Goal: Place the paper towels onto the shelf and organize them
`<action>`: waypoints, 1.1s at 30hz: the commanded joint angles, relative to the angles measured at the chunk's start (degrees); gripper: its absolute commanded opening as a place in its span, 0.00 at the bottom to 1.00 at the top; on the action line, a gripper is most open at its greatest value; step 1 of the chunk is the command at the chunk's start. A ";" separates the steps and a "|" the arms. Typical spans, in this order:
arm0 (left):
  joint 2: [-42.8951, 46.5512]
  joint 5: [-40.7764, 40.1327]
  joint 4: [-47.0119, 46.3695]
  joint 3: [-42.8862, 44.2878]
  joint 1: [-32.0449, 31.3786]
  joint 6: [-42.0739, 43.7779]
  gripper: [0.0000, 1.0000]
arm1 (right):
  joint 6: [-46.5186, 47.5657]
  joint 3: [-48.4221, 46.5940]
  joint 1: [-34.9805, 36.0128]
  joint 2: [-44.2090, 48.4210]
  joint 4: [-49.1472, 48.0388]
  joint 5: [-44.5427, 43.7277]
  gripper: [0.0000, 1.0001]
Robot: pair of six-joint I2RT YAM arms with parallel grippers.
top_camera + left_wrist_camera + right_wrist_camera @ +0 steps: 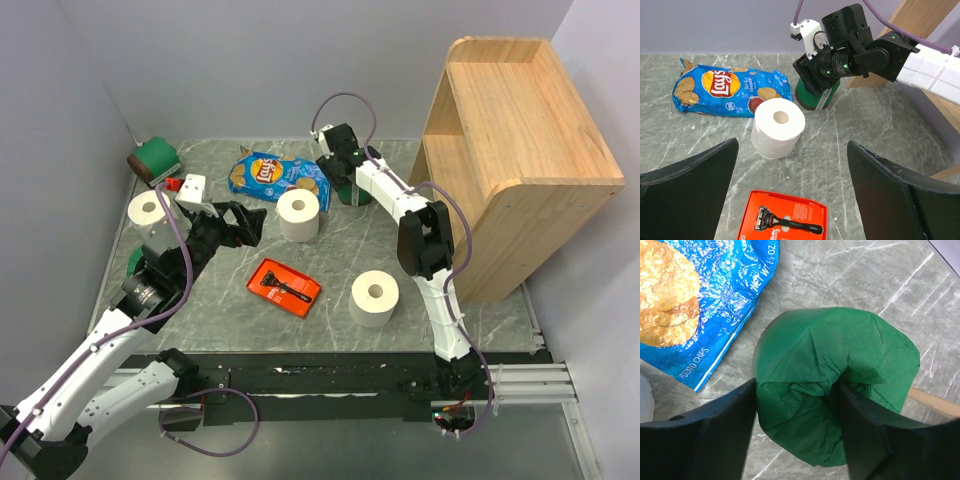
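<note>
My right gripper (796, 390) is closing on the twisted top of a green-wrapped paper towel roll (850, 345), which stands upright near the table's (340, 265) far edge, between the chip bag (700, 300) and the shelf (520, 150). My left gripper (240, 222) gapes wide, holding nothing.

Green roll (812, 99): top hidden under the right gripper (816, 86); you cannot tell if it grips.
Second green roll (134, 262): mostly behind your left arm (165, 280).
Chip bag (695, 295): cut by two edges in your right wrist view.
Red tray (790, 210): bottom clipped.
Red-and-white item (188, 185): too small to identify.
</note>
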State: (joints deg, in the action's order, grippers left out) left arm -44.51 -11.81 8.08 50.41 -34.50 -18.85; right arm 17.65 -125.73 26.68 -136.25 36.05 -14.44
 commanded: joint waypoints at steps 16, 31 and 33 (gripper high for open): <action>0.65 0.57 -1.57 0.48 -0.21 0.22 0.96 | 4.14 11.12 5.66 18.64 -4.33 -9.46 0.47; 1.80 -2.43 -1.49 -0.05 -0.30 0.22 0.96 | 16.09 1.29 19.11 38.24 2.17 -30.29 0.47; 1.97 -2.42 -1.40 0.04 -0.39 0.22 0.96 | 20.04 -0.03 19.90 40.44 1.83 -33.80 0.48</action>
State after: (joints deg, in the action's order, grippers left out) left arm -43.57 -13.32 8.05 50.37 -34.59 -18.76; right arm 29.52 -120.66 45.71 -101.47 38.30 -37.50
